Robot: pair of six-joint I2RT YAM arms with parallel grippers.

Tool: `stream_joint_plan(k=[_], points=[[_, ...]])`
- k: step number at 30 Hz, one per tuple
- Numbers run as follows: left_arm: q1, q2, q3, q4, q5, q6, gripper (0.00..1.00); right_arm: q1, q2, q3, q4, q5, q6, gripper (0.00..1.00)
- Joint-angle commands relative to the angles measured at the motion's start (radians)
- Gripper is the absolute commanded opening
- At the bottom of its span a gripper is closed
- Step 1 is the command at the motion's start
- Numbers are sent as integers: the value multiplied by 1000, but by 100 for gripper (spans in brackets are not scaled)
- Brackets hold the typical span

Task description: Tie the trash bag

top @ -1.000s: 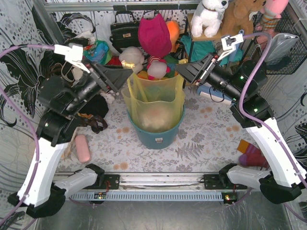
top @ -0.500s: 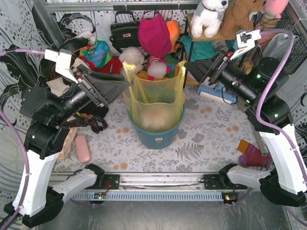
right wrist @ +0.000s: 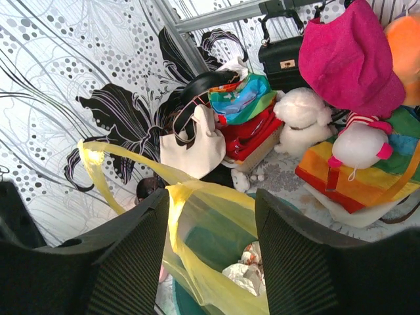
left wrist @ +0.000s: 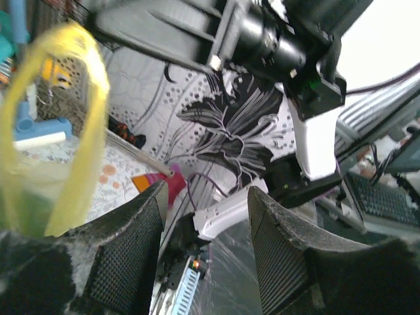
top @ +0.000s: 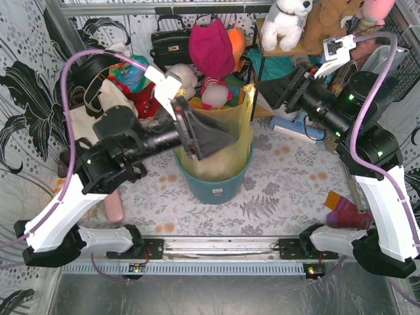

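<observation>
Floral table (top: 282, 190); paper waste (right wrist: 246, 275) inside trash bag (right wrist: 190, 197) (clear only right-wrist).

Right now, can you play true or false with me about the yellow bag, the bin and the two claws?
1. The trash bag sits inside the teal bin. True.
2. The left claw is shut on the bag. False: it is open, with nothing between its fingers.
3. The right claw is open. True.
4. The bag's top is tied in a knot. False: its top is open and not tied.
</observation>
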Motion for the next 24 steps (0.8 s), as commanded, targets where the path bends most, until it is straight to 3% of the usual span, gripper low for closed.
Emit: stream_joint_plan(k=[1,6,12,24], points=[[-187,14,12,48,-317,161,60,6,14,52,-18,-12,-11,53],[-290,12,-110,290,-484,293,60,6,28,63,-1,-74,19,47],[-301,-40,-349,648,-583,486,60,7,54,97,-10,-113,66,44],[-301,12,-368,755,-637,600,60,6,104,161,-70,-116,70,33]])
